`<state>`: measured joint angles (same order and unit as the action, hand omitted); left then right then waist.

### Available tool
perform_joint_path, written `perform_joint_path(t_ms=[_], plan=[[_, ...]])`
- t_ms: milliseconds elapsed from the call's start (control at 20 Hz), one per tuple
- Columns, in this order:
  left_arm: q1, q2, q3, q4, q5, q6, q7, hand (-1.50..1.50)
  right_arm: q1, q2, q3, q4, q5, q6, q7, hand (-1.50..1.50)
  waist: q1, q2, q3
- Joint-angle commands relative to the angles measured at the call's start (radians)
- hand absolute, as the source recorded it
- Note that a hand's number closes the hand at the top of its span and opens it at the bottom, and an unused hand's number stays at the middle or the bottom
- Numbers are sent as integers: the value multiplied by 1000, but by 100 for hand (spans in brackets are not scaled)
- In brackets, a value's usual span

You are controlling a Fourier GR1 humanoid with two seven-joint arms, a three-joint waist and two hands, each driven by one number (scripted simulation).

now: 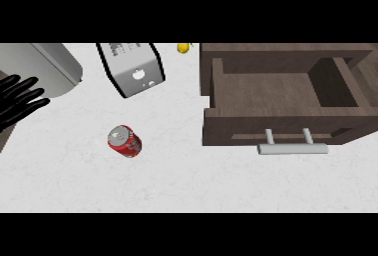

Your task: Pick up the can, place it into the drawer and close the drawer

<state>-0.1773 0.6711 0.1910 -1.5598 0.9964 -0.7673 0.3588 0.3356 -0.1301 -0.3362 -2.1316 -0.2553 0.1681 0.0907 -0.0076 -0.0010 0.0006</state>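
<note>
white speckled counter; grey appliance, maybe toaster, at back.

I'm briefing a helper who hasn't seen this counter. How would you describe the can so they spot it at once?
Start at the open wooden drawer on the right, then look left across the white counter. The can stands alone there, below the grey toaster: the only red thing, with a silver top.

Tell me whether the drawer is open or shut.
Open. The drawer is pulled out, its bare wooden inside showing behind the front panel and metal handle. The can stands outside on the counter.
</note>
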Motion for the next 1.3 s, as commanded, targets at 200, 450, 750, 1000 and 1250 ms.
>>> perform_joint_path(t_ms=[200,450,750,1000,1250], plan=[[-1,-30,-56,1,118,69,131,-150,48,-27,-105,37,-78,99,-39,-150,1,0,0],[-101,-59,-61,20,108,134,183,-150,98,-14,-162,-36,-152,151,-13,-150,-4,0,0],[-111,-192,-90,98,-116,90,111,-150,110,51,-158,-17,-102,179,-47,-150,-4,1,-1],[-110,-293,-132,127,-292,108,41,-150,102,-1,-213,-52,-179,204,36,-150,-5,1,-1],[-80,-286,-84,186,-384,27,-53,-150,119,-3,-289,-26,-230,254,11,-150,-3,1,-1]])
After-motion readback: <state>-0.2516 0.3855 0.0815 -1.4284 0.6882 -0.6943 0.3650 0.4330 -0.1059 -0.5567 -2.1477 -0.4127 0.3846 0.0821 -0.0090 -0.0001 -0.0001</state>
